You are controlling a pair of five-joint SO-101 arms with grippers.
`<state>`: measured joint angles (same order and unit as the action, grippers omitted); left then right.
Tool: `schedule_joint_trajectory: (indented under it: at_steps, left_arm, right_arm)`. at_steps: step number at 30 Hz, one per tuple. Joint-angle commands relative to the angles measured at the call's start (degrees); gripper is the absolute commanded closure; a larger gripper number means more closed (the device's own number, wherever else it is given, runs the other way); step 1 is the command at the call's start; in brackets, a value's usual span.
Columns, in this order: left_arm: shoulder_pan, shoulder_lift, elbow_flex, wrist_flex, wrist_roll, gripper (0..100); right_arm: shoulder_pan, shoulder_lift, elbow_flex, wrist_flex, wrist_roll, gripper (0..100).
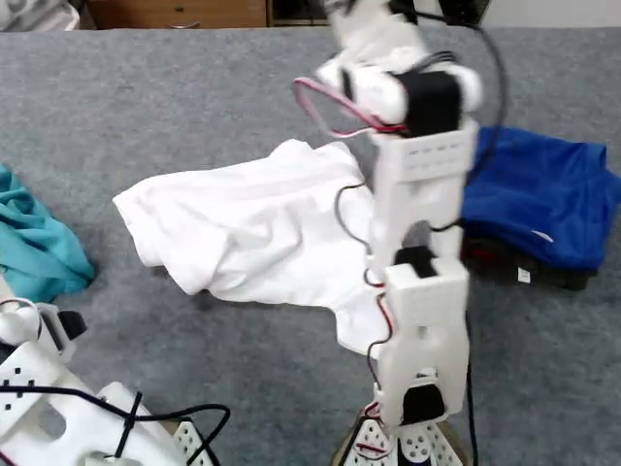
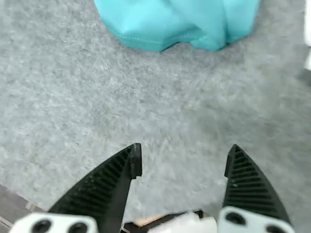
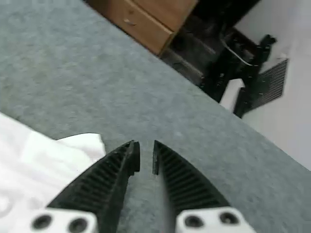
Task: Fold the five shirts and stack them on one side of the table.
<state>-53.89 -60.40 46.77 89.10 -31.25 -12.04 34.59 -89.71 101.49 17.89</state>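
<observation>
1. White shirt: rumpled and unfolded at the centre of the grey table, within reach of both arms. Probably the piece now being worked.
2. Blue shirt: folded, lying on a red and a dark shirt at the table's right. Judged to be the stack begun, 3 of 5.
3. Teal shirt: bunched at the left edge, not yet folded.
4. Left gripper: claw spread wide and empty, low over bare table near the teal shirt.
5. Right gripper: claw pressed almost together, pinching nothing, raised over the white shirt's far edge.
</observation>
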Motion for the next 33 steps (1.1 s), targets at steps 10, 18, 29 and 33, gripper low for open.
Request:
schedule_joint_trajectory:
  at_steps: [10,18,29,33]
  left_arm:
    - [27.08,-0.13,-9.93,10.29,16.62,72]
    - [54.68,-0.04,2.81,-3.87,17.05,72]
    - [56.09,-0.04,27.52,-35.25,16.97,72]
    - [53.89,-0.04,30.07,-40.0,17.32,72]
  right_arm:
    - [6.2,-37.85,52.18,0.88,0.53,92.5]
    - [9.63,-62.64,86.37,-3.34,9.23,92.5]
    - [20.97,-75.21,104.92,-0.35,9.23,92.5]
    - [20.18,-78.2,110.2,-1.93,9.41,92.5]
